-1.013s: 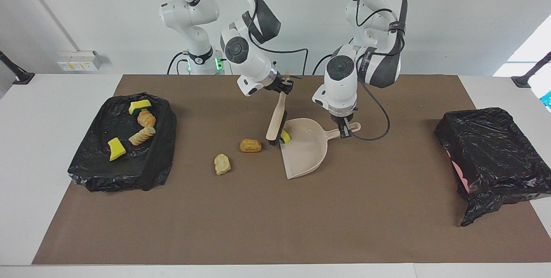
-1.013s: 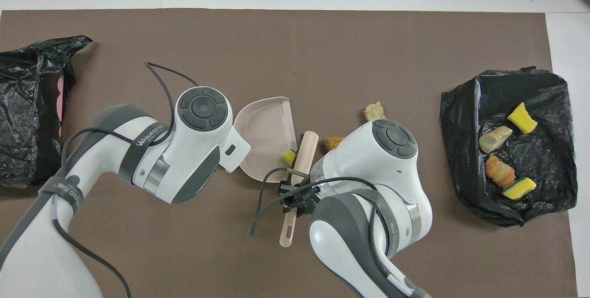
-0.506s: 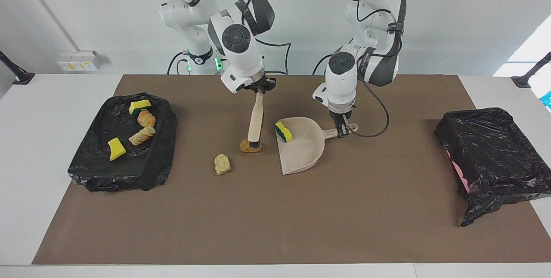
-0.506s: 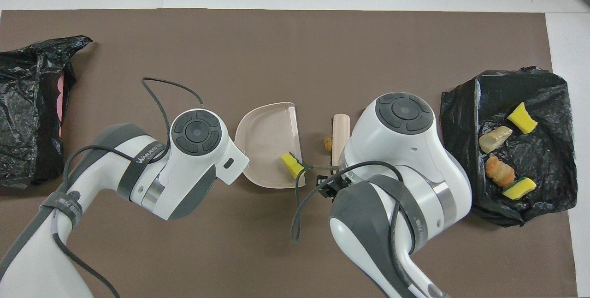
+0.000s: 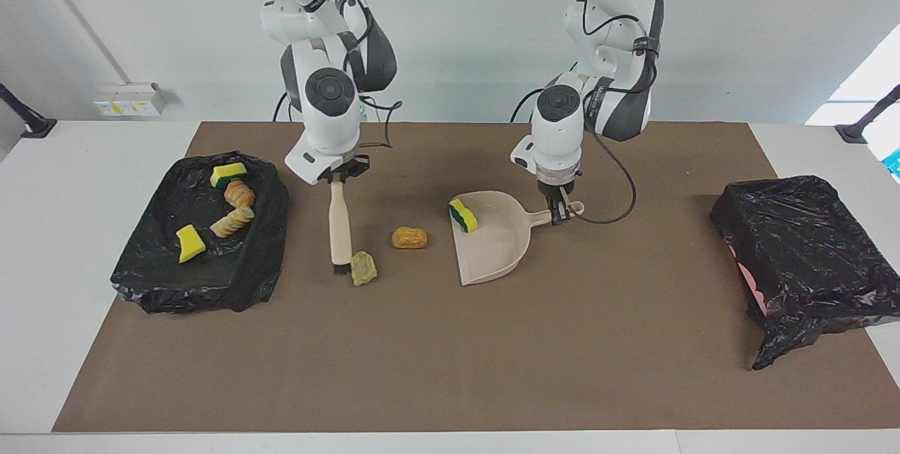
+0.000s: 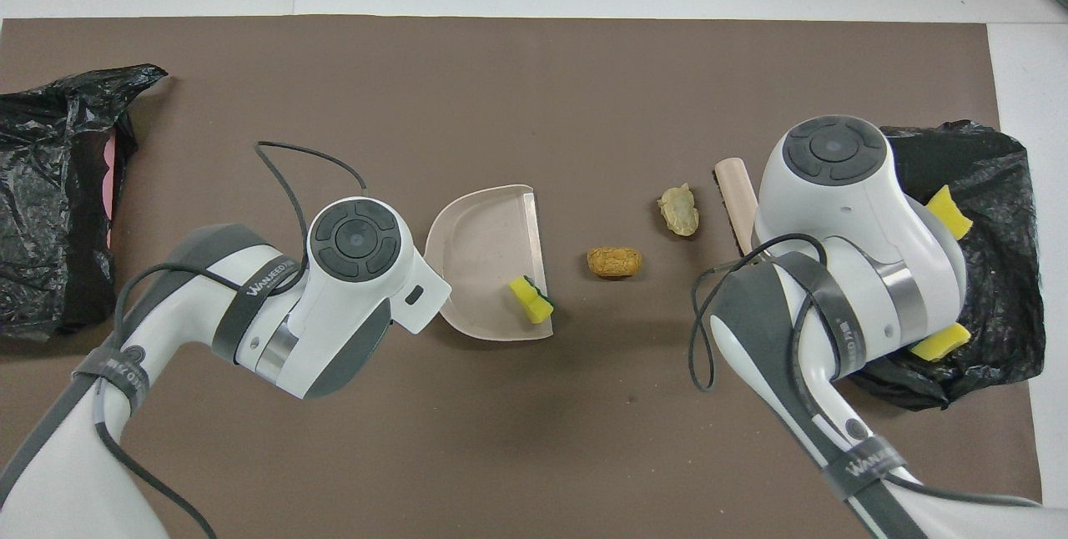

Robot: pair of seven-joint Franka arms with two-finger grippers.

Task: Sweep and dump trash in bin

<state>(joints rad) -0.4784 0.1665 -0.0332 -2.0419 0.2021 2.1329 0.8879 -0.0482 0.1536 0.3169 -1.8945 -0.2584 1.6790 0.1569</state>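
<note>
My right gripper is shut on the top of a beige brush, held upright with its dark bristles above the mat, near a pale beige lump. An orange-brown lump lies between that lump and the beige dustpan. A yellow, green-backed sponge lies in the pan's mouth. My left gripper is shut on the dustpan's handle. In the overhead view the brush, beige lump, orange-brown lump, sponge and dustpan show; both grippers are hidden under their arms.
A black-bagged tray at the right arm's end holds two yellow sponges and two bread-like lumps; it also shows in the overhead view. A second black-bagged bin sits at the left arm's end. A brown mat covers the table.
My right arm carried the brush from the dustpan's mouth, past the orange-brown lump, to beside the beige lump. The sponge stayed in the pan. The dustpan shifted slightly, then held still.
</note>
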